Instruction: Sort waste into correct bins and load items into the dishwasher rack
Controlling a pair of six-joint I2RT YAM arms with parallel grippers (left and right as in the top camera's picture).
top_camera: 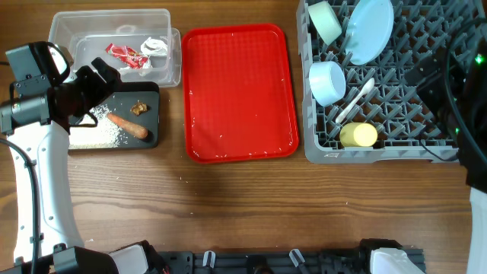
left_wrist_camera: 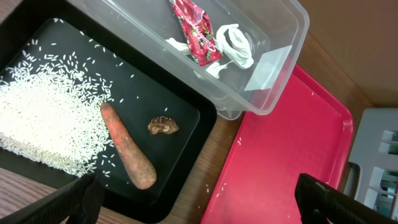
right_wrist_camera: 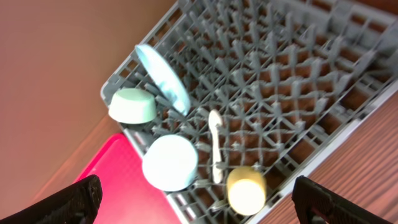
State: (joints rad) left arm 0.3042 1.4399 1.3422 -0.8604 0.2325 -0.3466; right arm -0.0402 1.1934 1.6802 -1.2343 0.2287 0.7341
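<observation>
The wrapper (top_camera: 127,55) and tissue (top_camera: 156,47) lie in the clear tub (top_camera: 68,27). The carrot stick (top_camera: 128,126), brown chunk (top_camera: 139,108) and rice (top_camera: 99,135) lie in the black tray (top_camera: 154,91). The rack (top_camera: 380,152) holds the plate (top_camera: 370,30), green bowl (top_camera: 325,21), blue bowl (top_camera: 328,82), spoon (top_camera: 355,101) and yellow cup (top_camera: 358,135). My left gripper (left_wrist_camera: 199,196) is open and empty above the black tray's back edge. My right gripper (right_wrist_camera: 196,193) is open and empty, high above the rack's right side.
The flat red tray (top_camera: 240,91) lies between the bins and the rack, with a few stray rice grains on it. My left arm (top_camera: 46,91) stands over the table's left edge. Bare wood runs along the front.
</observation>
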